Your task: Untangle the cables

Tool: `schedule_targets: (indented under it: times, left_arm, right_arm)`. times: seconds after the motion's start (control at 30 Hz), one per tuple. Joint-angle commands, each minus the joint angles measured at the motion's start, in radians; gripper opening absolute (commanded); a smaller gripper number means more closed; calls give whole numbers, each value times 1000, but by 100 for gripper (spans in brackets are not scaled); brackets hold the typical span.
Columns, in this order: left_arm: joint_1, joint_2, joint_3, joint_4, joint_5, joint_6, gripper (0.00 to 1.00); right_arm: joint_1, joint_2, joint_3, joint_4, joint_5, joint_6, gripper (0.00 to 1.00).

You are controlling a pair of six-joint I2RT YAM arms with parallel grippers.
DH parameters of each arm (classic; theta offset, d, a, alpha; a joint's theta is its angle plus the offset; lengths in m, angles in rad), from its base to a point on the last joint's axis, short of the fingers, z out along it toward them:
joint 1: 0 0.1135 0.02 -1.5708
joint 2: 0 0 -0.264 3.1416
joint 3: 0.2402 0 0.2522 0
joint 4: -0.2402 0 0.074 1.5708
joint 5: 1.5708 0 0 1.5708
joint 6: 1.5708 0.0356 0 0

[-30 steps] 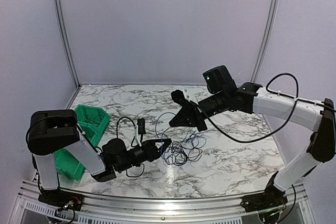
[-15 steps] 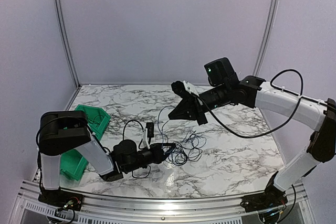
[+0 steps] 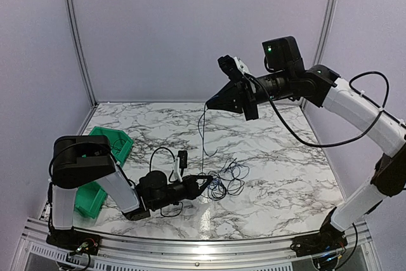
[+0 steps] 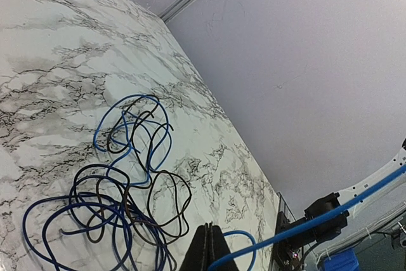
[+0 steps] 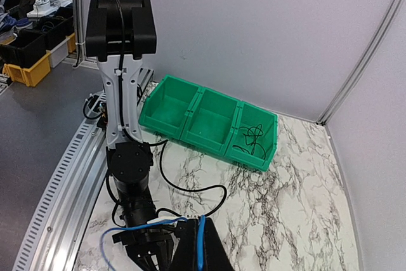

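Cables [image 3: 223, 186]: a loose tangle of thin blue and black loops is lying on the marble table [image 3: 285, 157], near its front centre. The left wrist view shows the loops overlapping one another; they are lying flat on the surface.

Blue strand [image 3: 202, 128]: one strand is leaving the tangle and rising steeply, stretching in a taut, straight line above the table between the pile and the raised right arm.

Left gripper [image 3: 207, 180]: it is sitting low, just at the left edge of the tangle. In its wrist view the fingers [image 4: 203, 251] are pressing together with no gap showing, and the blue strand is running out from beside their tips towards the upper right. It appears pinched there; the contact point itself is at the frame's edge.

Right gripper [image 3: 209, 105]: it is holding high above the table's rear centre, well clear of the pile. Its fingers [image 5: 185, 252] are closing narrowly on the blue strand, which is running straight down between them in the wrist view.

Surroundings: a green three-compartment bin [image 3: 113, 145] is standing at the table's left edge, well apart from the tangle. A thin dark wire [image 5: 254, 136] is lying in its end compartment, the one nearest the rear wall.
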Motion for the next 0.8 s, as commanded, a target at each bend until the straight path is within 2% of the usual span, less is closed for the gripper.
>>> schedule_targets:
  times: [0.0,0.3,0.57,0.77]
  left_arm:
    - [-7,17,-4,-20,16,6,2]
    - [-9,23,-8,-25,25,13,7]
    - [-10,13,-10,-29,28,18,5]
    - [-12,-125,-102,-10,-39,79,0]
  right_arm:
    - [-29,-36,67,3,-40,25,0]
    - [-58,-51,156,-19,-53,31,0]
    - [-65,-68,157,-25,-62,30,0]
    - [-77,-90,78,4,-19,21,0]
